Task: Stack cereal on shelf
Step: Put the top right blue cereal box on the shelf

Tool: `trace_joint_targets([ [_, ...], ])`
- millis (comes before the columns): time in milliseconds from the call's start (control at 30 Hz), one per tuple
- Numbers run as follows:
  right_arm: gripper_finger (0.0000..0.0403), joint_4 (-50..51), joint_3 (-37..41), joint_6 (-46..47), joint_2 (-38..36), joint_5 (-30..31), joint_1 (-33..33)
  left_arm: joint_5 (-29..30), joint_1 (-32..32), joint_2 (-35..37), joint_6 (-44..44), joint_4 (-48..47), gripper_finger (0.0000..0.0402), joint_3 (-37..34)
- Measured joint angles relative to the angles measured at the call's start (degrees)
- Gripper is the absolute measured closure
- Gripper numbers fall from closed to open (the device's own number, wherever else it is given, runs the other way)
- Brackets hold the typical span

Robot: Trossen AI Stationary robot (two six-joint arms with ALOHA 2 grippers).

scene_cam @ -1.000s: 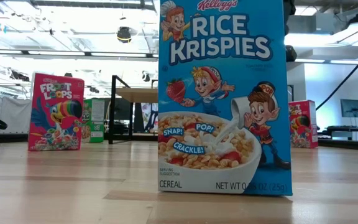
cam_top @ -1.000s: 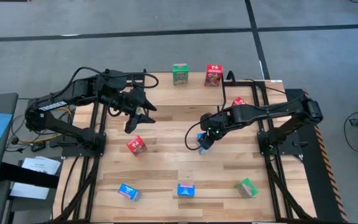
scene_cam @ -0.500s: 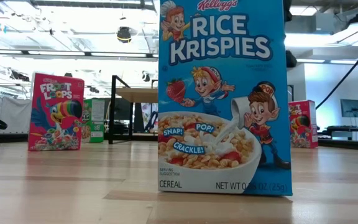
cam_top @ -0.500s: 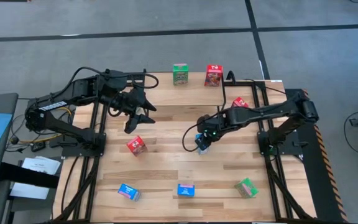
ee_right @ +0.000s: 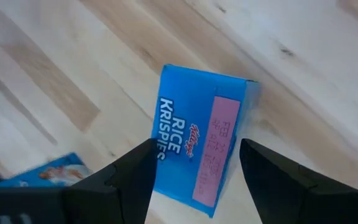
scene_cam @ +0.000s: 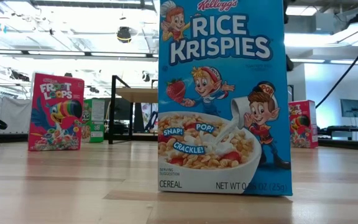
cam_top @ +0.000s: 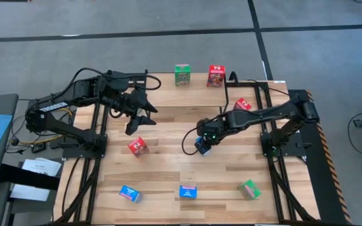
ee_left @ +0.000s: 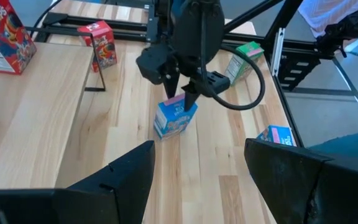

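Right gripper (cam_top: 201, 144): positioned over the blue box (cam_top: 202, 145) at mid-surface. Its fingers (ee_right: 123, 177) stand parted on either side of the box top, not visibly pressing it; the box rests upright on the surface (cam_top: 168, 166).

Left gripper (cam_top: 137, 119): raised above the left part of the surface, fingers (ee_left: 126, 180) apart and empty.

Shelf (scene_cam: 137, 93): visible in the low view behind the boxes, a green box and a red box on it.

Other cereal: red box (cam_top: 138, 146) near the left gripper; two blue (cam_top: 130, 193) (cam_top: 188, 191) and one green (cam_top: 249, 189) along the near edge; green (cam_top: 181, 75) and red (cam_top: 215, 76) on the shelf.
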State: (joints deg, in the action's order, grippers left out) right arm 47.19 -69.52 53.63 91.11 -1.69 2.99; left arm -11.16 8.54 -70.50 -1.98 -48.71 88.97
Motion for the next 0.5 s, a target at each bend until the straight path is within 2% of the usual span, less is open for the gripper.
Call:
trace_joint_targets([
  [233,0.0163,0.15,-0.02,-0.11,0.02,-0.02,-0.01,0.00,0.01,0.00,0.02,0.02,0.0163,0.00],
  [500,0.0243,0.14,-0.02,-1.74,0.02,-0.04,-0.01,0.00,0.01,0.00,-0.20,0.07,0.0164,0.00],
])
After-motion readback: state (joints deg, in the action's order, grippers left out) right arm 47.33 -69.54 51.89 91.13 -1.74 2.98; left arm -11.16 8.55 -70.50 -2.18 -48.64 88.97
